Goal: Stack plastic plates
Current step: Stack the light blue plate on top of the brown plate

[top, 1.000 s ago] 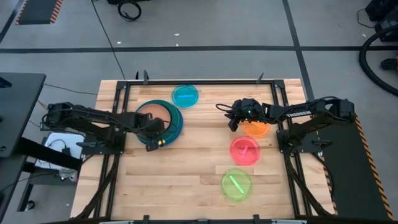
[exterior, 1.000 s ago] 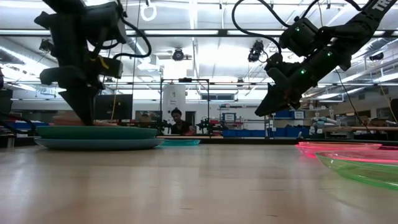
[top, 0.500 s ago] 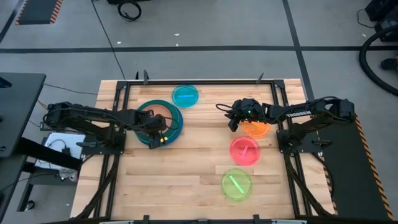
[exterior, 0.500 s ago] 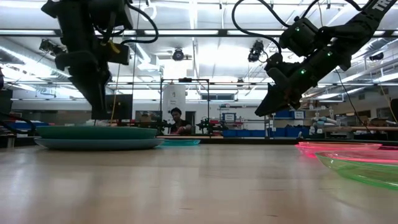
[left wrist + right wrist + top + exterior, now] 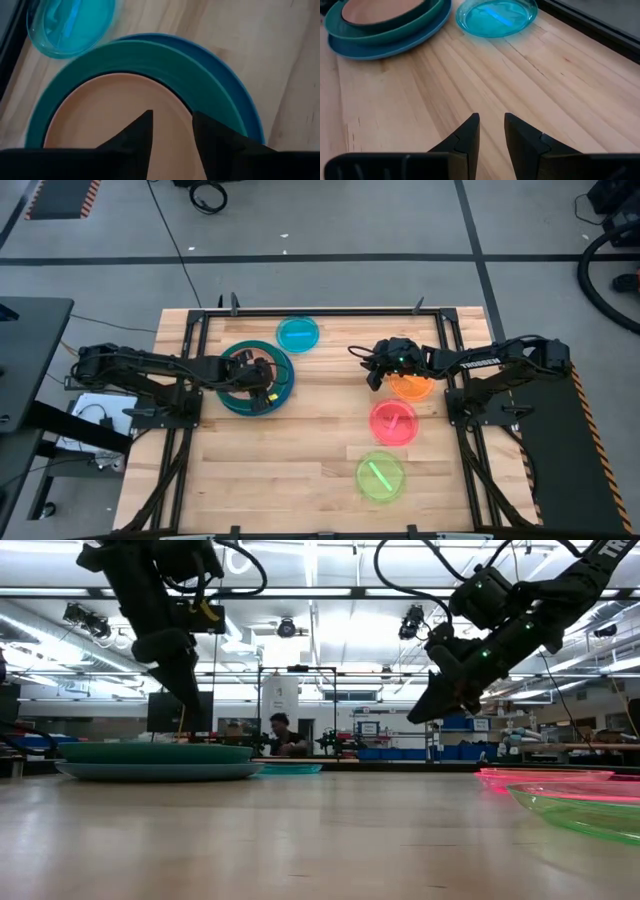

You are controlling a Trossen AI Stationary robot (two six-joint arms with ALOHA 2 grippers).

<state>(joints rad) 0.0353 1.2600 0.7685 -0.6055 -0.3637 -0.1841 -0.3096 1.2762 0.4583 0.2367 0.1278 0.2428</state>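
Stack: brown plate sits inside the teal plate, which sits on the blue plate, at the table's far left.
Cyan plate: alone near the far edge, just beyond the stack, apart from it.
Orange plate: on the right side, partly under the right arm.
Pink plate: just nearer than the orange one.
Lime plate: nearest of the right-hand row, apart from the pink.
Left gripper: hangs over the stack, above the brown plate; fingers a little apart, holding nothing.
Right gripper: raised over bare wood beside the orange plate, pointing toward the cyan plate and the stack; fingers slightly parted, empty.
Room: a person shows far behind the table in the low view.
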